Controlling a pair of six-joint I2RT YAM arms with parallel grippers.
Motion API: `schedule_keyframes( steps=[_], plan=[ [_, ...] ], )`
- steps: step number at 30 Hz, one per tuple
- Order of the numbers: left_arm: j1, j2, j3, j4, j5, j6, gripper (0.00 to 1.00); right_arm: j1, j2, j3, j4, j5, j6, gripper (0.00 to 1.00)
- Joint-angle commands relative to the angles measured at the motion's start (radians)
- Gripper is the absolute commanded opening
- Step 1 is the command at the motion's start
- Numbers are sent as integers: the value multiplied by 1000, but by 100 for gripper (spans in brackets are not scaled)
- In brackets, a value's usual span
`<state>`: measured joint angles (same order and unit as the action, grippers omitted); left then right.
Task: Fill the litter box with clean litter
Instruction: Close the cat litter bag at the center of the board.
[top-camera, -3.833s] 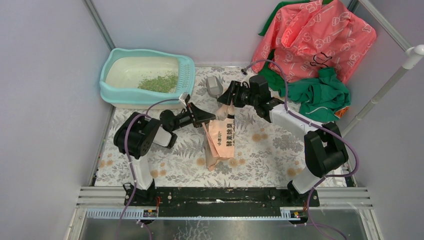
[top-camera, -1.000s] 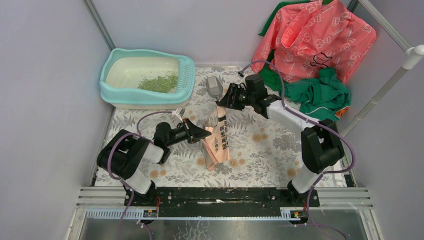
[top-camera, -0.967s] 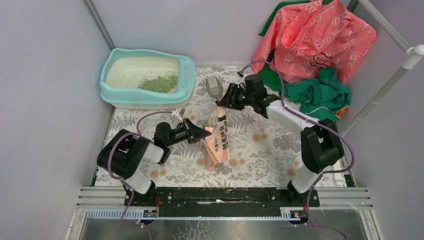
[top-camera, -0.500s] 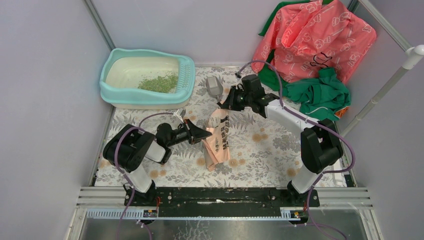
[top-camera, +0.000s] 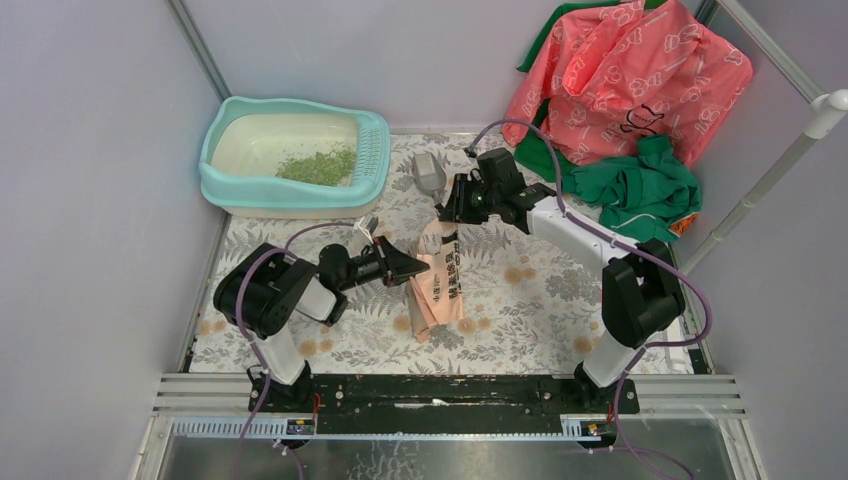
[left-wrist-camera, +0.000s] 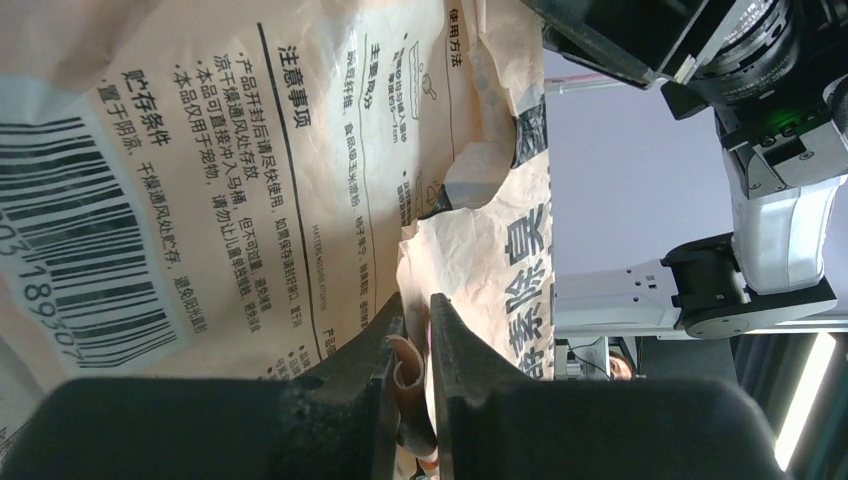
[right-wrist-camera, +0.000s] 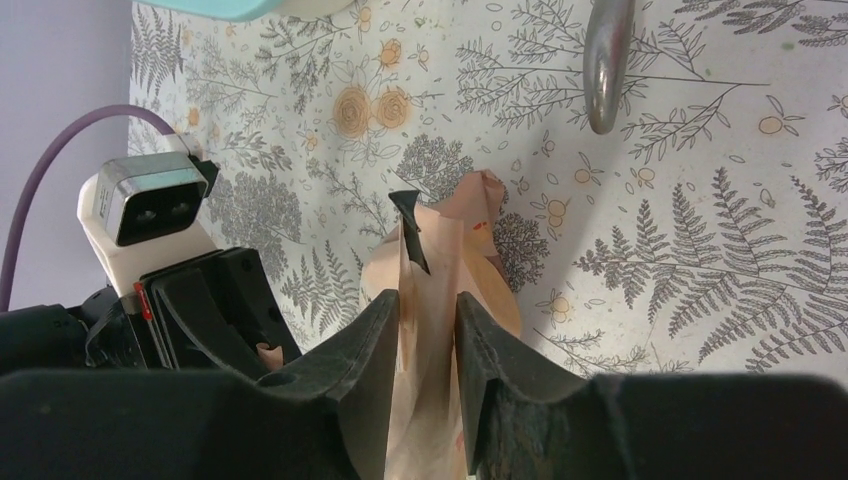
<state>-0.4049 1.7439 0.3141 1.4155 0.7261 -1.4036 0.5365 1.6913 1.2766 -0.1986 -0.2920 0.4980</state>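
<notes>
The turquoise litter box (top-camera: 222, 186) with a cream inner pan stands at the back left. A small heap of green clean litter (top-camera: 318, 165) lies in its right part. A pink-orange printed bag (top-camera: 443, 290) lies tilted at the mat's centre. My left gripper (top-camera: 408, 268) is shut on a curled edge of the bag's left side; the left wrist view shows that hold (left-wrist-camera: 412, 335) against the printed paper (left-wrist-camera: 250, 150). My right gripper (top-camera: 449, 208) is part open around the bag's crumpled top, and the right wrist view shows the folds (right-wrist-camera: 440, 250) between its jaws (right-wrist-camera: 428, 315).
A grey scoop (top-camera: 428, 172) lies just behind the bag; its handle shows in the right wrist view (right-wrist-camera: 605, 70). A pile of pink and green clothes (top-camera: 630, 90) fills the back right. A white pole (top-camera: 770, 180) slants along the right side. Grey walls enclose the floral mat (top-camera: 540, 300).
The left gripper has drawn nearer along the mat with the bag's edge. The right gripper has shifted a little toward the front and down with the bag's top. The bag has turned slightly.
</notes>
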Motion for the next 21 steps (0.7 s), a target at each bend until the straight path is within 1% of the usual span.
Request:
schedule_keyframes(
  steps=[1,13,21],
  plan=[
    [-15,23,24,65,6,4,21,31,-54,46,-46,17,-29,33],
    [-52,55,48,72,-12,-3,22,39,-157,-30,-88,36,-28,33],
    [-79,63,78,45,-26,3,22,53,-158,-45,-113,38,-38,33]
  ],
)
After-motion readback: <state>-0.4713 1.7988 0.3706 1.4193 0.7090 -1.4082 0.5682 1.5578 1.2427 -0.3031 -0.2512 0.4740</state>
